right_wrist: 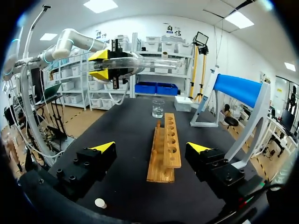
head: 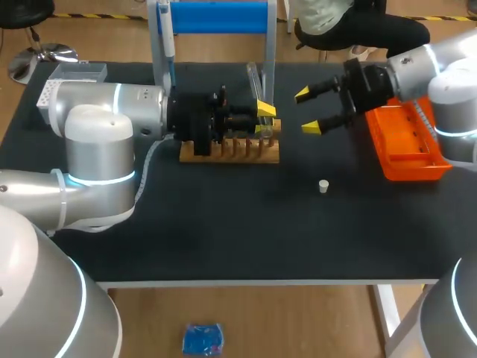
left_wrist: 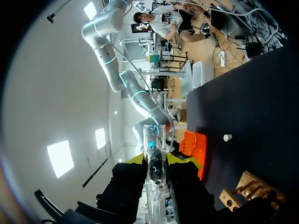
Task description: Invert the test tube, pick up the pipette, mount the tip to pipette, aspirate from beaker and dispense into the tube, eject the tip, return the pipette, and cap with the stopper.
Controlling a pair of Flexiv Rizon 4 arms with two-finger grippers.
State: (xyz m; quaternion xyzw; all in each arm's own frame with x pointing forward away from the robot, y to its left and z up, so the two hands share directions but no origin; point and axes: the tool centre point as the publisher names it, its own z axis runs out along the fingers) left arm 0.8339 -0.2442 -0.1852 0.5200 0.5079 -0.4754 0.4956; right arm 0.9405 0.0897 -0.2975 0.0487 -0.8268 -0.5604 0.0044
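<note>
Starting nearest the robot, the white stopper (head: 323, 186) lies loose on the table (head: 223, 231), at about four o'clock from the wooden rack (head: 229, 151). Above the rack's right end the left gripper (head: 264, 119) is clamped on the test tube (head: 256, 80), a finger on each side, with the tube clear of the holes. At three o'clock from it the right gripper (head: 307, 112) gapes wide, holding nothing. The orange tip box (head: 406, 142) sits further right. Farthest, at twelve o'clock, the pipette (head: 168, 37) appears to hang on its blue stand (head: 216, 16). Only the inversion looks under way; pipetting and capping remain.
</note>
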